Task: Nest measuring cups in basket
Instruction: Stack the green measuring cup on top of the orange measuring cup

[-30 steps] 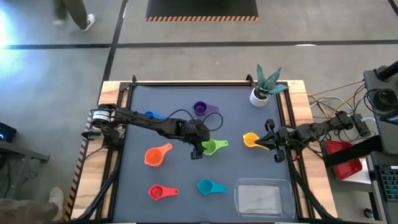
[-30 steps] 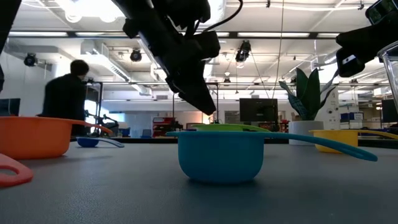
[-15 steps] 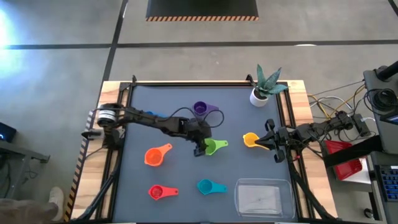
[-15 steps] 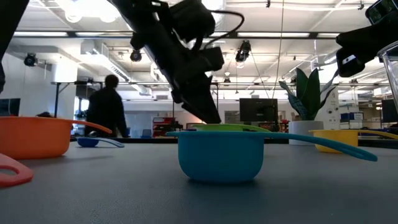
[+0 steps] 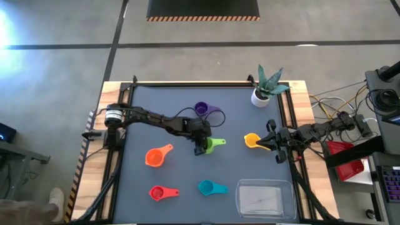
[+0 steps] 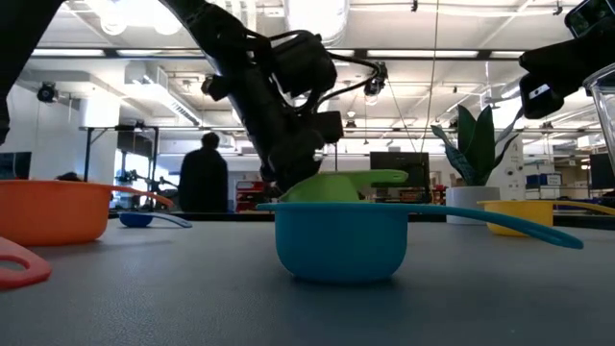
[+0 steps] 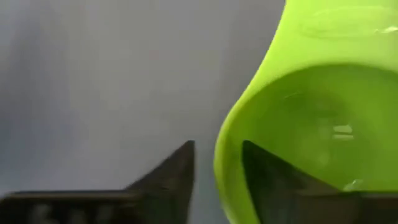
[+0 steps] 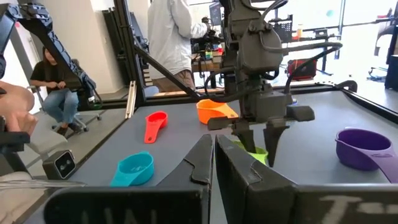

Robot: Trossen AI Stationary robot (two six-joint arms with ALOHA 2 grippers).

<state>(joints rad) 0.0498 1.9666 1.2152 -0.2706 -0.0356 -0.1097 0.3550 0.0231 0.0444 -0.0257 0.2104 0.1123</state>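
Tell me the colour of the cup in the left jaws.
Green cup, clearest in the left wrist view.

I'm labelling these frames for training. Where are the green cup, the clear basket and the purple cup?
green cup [image 5: 214, 143]: high view, on its handle beside the left tool.
basket [image 5: 240, 187]: high view, on its left rim.
purple cup [image 5: 201, 109]: high view, on the middle of its bowl.

On the dark grey table [image 5: 175, 175] lie orange [image 5: 154, 156], red [image 5: 157, 192], teal [image 5: 207, 186], yellow [image 5: 252, 140], purple [image 5: 201, 109], blue [image 5: 154, 116] and bright green [image 5: 215, 144] measuring cups, with a clear basket [image 5: 264, 199] at lower right.
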